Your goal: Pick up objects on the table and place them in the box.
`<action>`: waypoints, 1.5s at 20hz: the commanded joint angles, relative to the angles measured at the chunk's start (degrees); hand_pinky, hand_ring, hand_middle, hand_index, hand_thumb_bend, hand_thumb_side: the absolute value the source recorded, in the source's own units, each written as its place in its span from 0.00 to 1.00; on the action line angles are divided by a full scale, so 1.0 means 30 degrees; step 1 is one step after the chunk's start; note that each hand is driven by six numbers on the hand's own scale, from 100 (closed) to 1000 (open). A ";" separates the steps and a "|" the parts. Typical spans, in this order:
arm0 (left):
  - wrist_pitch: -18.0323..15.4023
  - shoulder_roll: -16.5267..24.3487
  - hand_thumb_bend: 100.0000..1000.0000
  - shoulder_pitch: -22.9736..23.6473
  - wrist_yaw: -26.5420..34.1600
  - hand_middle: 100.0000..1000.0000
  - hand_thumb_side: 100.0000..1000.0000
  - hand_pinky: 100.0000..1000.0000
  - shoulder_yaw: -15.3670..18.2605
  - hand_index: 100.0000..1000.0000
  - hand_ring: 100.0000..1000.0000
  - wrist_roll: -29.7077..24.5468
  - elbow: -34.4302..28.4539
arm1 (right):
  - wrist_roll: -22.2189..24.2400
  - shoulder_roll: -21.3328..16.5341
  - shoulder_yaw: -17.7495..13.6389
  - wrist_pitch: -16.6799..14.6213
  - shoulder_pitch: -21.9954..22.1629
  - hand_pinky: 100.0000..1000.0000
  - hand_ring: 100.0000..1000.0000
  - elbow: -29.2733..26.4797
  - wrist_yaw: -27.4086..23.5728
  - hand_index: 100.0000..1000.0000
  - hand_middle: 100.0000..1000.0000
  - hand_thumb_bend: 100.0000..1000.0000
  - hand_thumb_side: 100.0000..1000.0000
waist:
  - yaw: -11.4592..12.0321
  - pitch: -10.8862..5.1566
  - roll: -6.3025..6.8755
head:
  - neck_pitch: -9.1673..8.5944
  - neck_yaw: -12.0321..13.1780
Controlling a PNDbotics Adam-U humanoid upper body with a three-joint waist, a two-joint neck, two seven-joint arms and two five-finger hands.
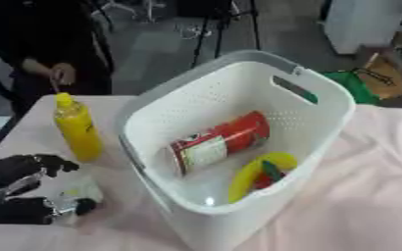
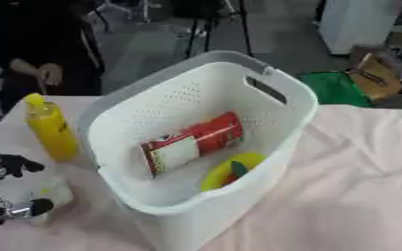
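At the lower left the robot's left hand [image 1: 24, 188] lies on the pink tablecloth [image 1: 359, 196], its black fingers [image 1: 54, 164] spread open, with a small pale, see-through thing [image 1: 80, 193] just by their tips; what that thing is cannot be made out. The left eye view shows most of this hand and its silver wrist parts, while the right eye view cuts it at the edge and leaves only the fingers, some silver parts and the pale thing. Just behind the hand stands a yellow squeeze bottle [image 1: 76, 130], upright, close beside the left wall of the white perforated basket [image 1: 238, 78] but whether touching it cannot be told. The basket sits in the middle of the table, tilted toward the camera, with a handle slot in its far right wall. Inside it a red cylindrical can [image 1: 217, 142] with a white label lies on its side, and just right of it, at the bottom, lies a banana [image 1: 256, 171] with something red and green against it. The right hand shows in neither view.
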 commanded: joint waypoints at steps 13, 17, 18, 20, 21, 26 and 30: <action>0.3495 -0.0647 0.58 0.0048 -0.5578 0.90 1.00 0.80 -0.0566 1.00 0.88 -0.0300 -0.0268 | -0.0143 -0.0018 -0.0091 -0.0026 -0.0158 0.70 0.50 -0.0324 -0.0288 0.71 0.50 0.00 0.82 | -0.0208 -0.0165 -0.0138 | -0.0344 0.0350; 0.3599 -0.0805 0.62 -0.0172 -0.5629 0.90 1.00 0.80 -0.0628 1.00 0.88 -0.0669 -0.0268 | -0.0141 0.0019 -0.0059 -0.0072 -0.0168 0.70 0.50 -0.0324 -0.0325 0.71 0.50 0.00 0.82 | -0.0280 -0.0120 -0.0155 | -0.0356 0.0399; 0.3600 -0.0822 0.64 -0.0243 -0.5530 0.90 1.00 0.81 -0.0622 1.00 0.89 -0.0836 -0.0268 | -0.0137 0.0026 -0.0048 -0.0090 -0.0175 0.70 0.50 -0.0324 -0.0342 0.71 0.50 0.00 0.82 | -0.0297 -0.0109 -0.0158 | -0.0363 0.0409; 0.3544 -0.0810 0.67 -0.0340 -0.5244 0.90 1.00 0.81 -0.0605 1.00 0.89 -0.1169 -0.0268 | -0.0138 0.0029 -0.0032 -0.0124 -0.0186 0.70 0.50 -0.0324 -0.0368 0.71 0.50 0.00 0.82 | -0.0313 -0.0095 -0.0162 | -0.0370 0.0418; 0.3470 -0.0739 0.72 -0.0389 -0.5037 0.90 0.97 0.81 -0.0619 1.00 0.88 -0.1367 -0.0268 | -0.0130 0.0029 -0.0016 -0.0144 -0.0193 0.70 0.50 -0.0324 -0.0379 0.71 0.50 0.00 0.82 | -0.0333 -0.0078 -0.0162 | -0.0363 0.0422; 0.2939 -0.0178 0.70 -0.0489 -0.4249 0.89 0.92 0.80 -0.0423 0.98 0.89 -0.1586 -0.0268 | -0.0051 0.0029 0.0062 -0.0222 -0.0197 0.70 0.50 -0.0324 -0.0423 0.71 0.50 0.00 0.82 | -0.0386 -0.0033 -0.0160 | -0.0367 0.0369; 0.2735 0.0390 0.70 -0.0415 -0.3528 0.89 0.92 0.80 -0.0199 0.98 0.89 -0.1591 -0.0109 | 0.0002 0.0029 0.0114 -0.0289 -0.0193 0.70 0.50 -0.0324 -0.0465 0.71 0.50 0.00 0.82 | -0.0419 -0.0035 -0.0141 | -0.0363 0.0358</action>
